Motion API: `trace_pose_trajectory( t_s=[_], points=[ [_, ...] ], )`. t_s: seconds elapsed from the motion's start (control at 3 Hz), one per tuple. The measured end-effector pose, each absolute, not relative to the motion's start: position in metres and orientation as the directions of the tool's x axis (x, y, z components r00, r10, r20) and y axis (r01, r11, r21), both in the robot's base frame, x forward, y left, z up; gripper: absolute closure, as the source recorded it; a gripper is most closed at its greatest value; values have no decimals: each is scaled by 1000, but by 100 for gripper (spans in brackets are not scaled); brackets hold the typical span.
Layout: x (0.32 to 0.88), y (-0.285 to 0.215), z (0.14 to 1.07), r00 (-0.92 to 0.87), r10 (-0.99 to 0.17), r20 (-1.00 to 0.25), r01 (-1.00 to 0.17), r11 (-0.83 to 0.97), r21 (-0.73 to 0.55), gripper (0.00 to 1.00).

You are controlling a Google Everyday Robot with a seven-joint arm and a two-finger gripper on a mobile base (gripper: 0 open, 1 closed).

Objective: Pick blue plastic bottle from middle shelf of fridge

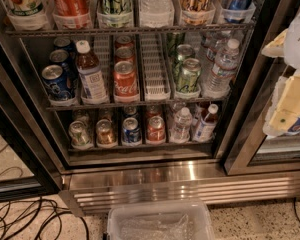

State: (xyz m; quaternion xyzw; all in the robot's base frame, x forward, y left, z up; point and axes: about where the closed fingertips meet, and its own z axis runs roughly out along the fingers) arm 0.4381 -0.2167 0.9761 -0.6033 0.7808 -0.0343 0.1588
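The blue plastic bottle [90, 74], with a white cap, dark liquid and a blue-and-white label, stands upright at the front of the middle shelf [155, 100] of the open fridge [190, 186]. It is between a row of blue cans [57, 81] and a row of red cans [125, 77]. Green cans [188, 74] and a clear water bottle [220, 69] stand further right. My gripper [289, 91], white and yellowish, hangs close to the camera at the right edge. It is outside the fridge and far right of the bottle.
An empty white lane tray [155, 69] lies between the red and green cans. Cans and some water bottles [70, 1] fill the rack above, small cans [131, 130] the rack below. A black door frame [247, 84] stands right. A clear plastic bin [160, 221] and cables [25, 219] lie on the floor.
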Motion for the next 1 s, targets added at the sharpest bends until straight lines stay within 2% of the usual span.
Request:
trace_pose_trajectory(
  t_s=[0.33,1.0],
  points=[
    [440,-213,977,-224,-950,-219,-927,277,-254,0],
    [454,-139,933,-243,-870,-429,-904,364,-224,0]
  ],
)
